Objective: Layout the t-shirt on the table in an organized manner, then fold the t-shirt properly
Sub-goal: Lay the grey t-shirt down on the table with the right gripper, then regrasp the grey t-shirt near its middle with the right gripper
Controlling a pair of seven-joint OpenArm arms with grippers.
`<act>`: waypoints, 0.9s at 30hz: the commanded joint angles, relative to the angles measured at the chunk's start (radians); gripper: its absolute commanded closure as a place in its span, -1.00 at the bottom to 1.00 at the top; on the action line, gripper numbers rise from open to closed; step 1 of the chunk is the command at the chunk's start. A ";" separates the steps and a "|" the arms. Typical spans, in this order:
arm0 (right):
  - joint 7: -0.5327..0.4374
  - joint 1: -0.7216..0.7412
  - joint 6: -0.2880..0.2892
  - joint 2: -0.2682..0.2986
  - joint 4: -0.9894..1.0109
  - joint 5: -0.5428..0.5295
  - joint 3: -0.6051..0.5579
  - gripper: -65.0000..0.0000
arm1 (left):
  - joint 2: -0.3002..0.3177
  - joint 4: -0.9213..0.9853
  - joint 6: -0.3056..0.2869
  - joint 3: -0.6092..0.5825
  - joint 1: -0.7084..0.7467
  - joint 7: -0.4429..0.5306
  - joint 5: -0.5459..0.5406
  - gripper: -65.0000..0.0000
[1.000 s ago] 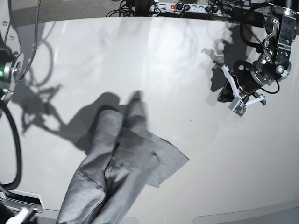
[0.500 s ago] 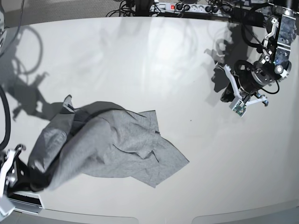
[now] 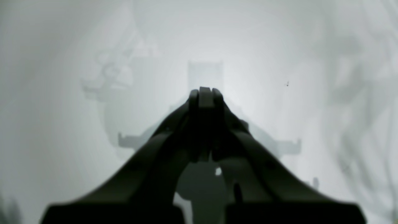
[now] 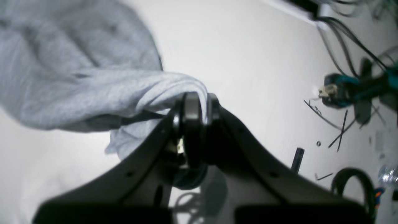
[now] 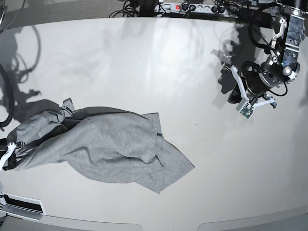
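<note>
The heather-grey t-shirt (image 5: 110,149) lies crumpled and partly spread on the white table (image 5: 168,62), reaching from the left edge to a corner near the middle front. My right gripper (image 5: 6,156) is at the far left edge, shut on a bunched fold of the t-shirt (image 4: 77,77). The right wrist view shows grey cloth pinched between the right gripper (image 4: 199,105) tips. My left gripper (image 5: 243,107) hovers over bare table at the right, well away from the shirt. The left gripper (image 3: 205,91) has its jaws together and nothing between them.
A power strip with cables (image 5: 192,7) runs along the table's far edge. More cables and small loose parts (image 4: 348,84) lie beyond the held cloth in the right wrist view. A white flat piece (image 5: 21,204) sits at the front left corner.
My right gripper has carried the t-shirt to the left and down. The cloth that hung bunched near the front now lies lower and wider over the table. The left arm has hardly moved.
</note>
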State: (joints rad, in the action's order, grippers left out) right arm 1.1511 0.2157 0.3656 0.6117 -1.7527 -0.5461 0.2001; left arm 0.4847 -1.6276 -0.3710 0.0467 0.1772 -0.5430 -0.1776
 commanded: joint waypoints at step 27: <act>-0.134 -0.008 0.320 -0.373 -0.011 -0.174 -0.365 -0.61 | 0.014 -0.014 0.008 0.008 -0.009 0.026 -0.014 1.00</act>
State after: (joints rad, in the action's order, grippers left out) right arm 1.0359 0.1825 0.6861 0.2302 -1.7489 -0.6868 -0.1776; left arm 0.4843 -1.6276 -0.3679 0.0467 0.1768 -0.5392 -0.1833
